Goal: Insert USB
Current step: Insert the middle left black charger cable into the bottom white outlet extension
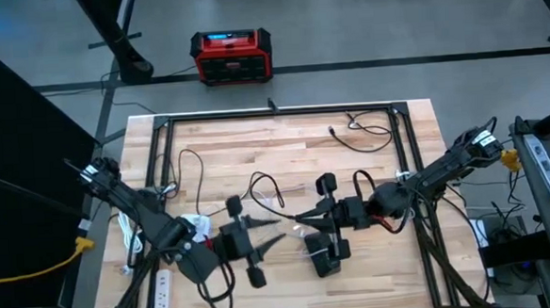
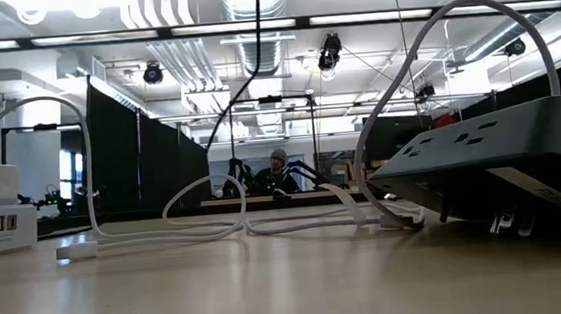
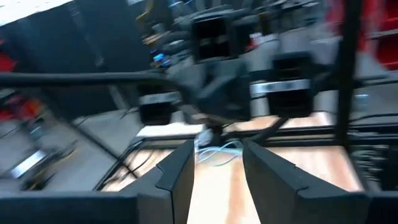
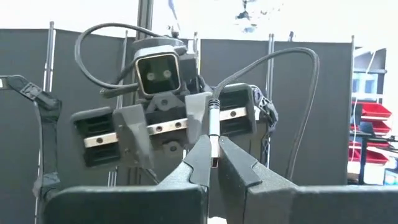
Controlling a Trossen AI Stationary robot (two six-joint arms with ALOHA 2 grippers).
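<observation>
Worktop (image 1: 375,262): pale wood planks, black frame.
Cables (image 1: 368,135): looped about.
Right claw (image 4: 213,163): pinching plug (image 4: 213,127).
Left claw (image 3: 216,163): parted, empty.

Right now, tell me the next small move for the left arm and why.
Probably ease the left gripper toward the right gripper, keeping its fingers apart. The right gripper is shut on a USB plug held upright between its fingertips, and the left fingers stand open with nothing between them.

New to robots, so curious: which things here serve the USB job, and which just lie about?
Job: USB plug, pinched by right gripper; open left gripper; white USB hub, probably.
Lying about: black power strip; red box on floor; black cable.
</observation>
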